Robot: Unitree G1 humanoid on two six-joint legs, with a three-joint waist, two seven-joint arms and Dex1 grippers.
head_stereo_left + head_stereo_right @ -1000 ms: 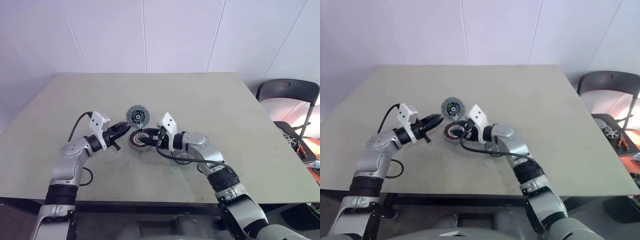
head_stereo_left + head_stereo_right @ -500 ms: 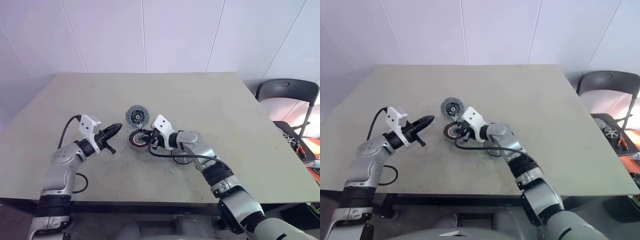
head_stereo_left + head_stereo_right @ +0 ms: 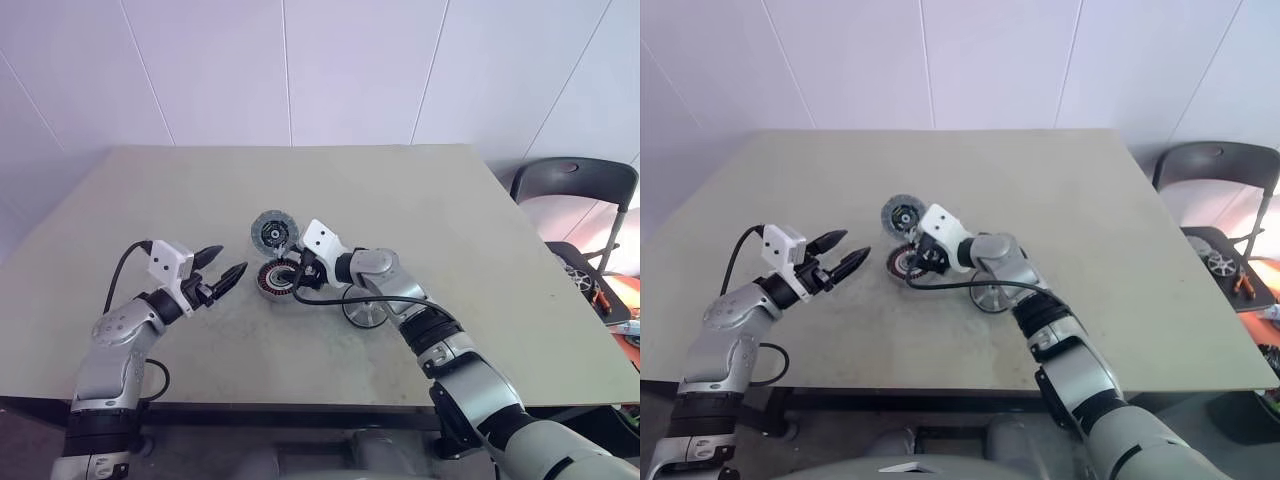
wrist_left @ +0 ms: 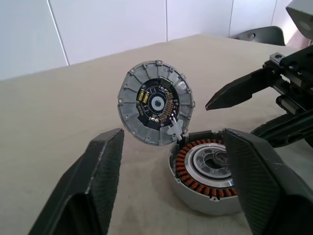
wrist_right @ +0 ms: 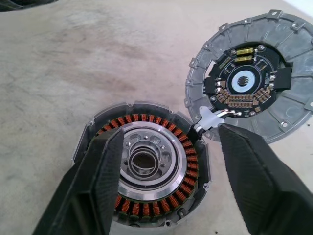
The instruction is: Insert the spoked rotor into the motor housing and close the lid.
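Housing check: motor housing sits on the table near its middle, cavity upward, copper windings ringing a silver hub. Lid stands propped open, joined to the housing rim at a small hinge piece, dark inner face with its small components facing the left wrist camera.

Left gripper hovers just left of the housing, fingers spread, nothing between them. Right gripper hangs close over the housing, fingers parted to either side of the cup and gripping nothing; in the head views its tips are hard to separate from the housing.

Spoked rotor stands on the table just right of the housing, partly hidden behind the right forearm, but its spokes are visible.

Chair at table's far right, cut off by the frame edge.
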